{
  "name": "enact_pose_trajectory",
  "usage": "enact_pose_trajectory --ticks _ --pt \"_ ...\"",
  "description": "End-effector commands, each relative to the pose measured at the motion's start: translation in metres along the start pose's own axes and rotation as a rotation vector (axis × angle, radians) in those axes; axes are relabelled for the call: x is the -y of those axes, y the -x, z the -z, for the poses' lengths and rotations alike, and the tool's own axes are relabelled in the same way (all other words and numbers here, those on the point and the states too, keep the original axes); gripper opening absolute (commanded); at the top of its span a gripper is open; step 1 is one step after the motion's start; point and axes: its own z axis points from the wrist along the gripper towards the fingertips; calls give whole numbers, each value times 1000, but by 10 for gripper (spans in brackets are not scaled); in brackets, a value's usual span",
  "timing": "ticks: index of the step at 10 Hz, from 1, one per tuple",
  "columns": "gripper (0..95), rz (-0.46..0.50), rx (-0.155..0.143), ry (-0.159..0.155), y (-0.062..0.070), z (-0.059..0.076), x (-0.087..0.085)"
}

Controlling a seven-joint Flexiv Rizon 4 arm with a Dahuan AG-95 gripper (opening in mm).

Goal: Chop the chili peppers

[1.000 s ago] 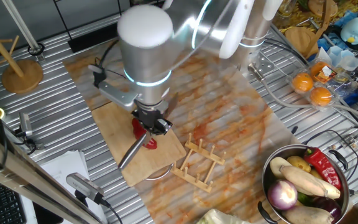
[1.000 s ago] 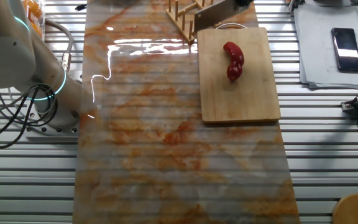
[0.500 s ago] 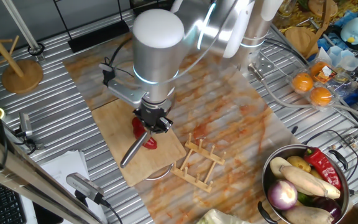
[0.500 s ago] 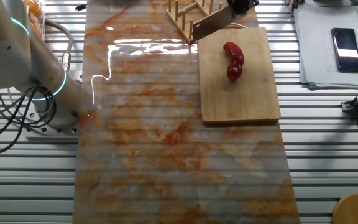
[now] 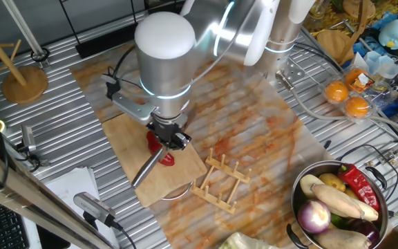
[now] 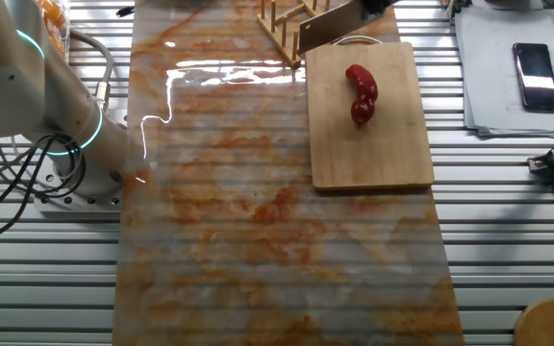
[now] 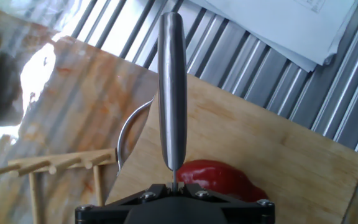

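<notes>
Gripper (image 5: 169, 135) is clamping a knife (image 7: 171, 93) by the blade next to the handle, blade hanging over the cutting board (image 6: 373, 135) edge nr the wooden rack (image 5: 220, 178). Chili pepper (image 6: 361, 93) is lying whole on the board, just under the gripper. Blade is sitting off to one side of the pepper, not touching.

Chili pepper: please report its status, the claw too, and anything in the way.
Claw shut on knife, blade above the board. Chili pepper on cutting board, whole as far as seen. Wooden rack beside the board, not in the path.
</notes>
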Motion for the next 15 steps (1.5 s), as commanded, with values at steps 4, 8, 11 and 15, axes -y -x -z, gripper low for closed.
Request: enact_pose_trajectory --ticks 4,8,11,15 --pt "0 -239 -2 4 -4 3 -5" --pt "0 -237 28 -21 -2 -15 35" --pt "0 -210 53 -25 4 -35 90" --pt "0 -222 67 -31 14 -50 117"
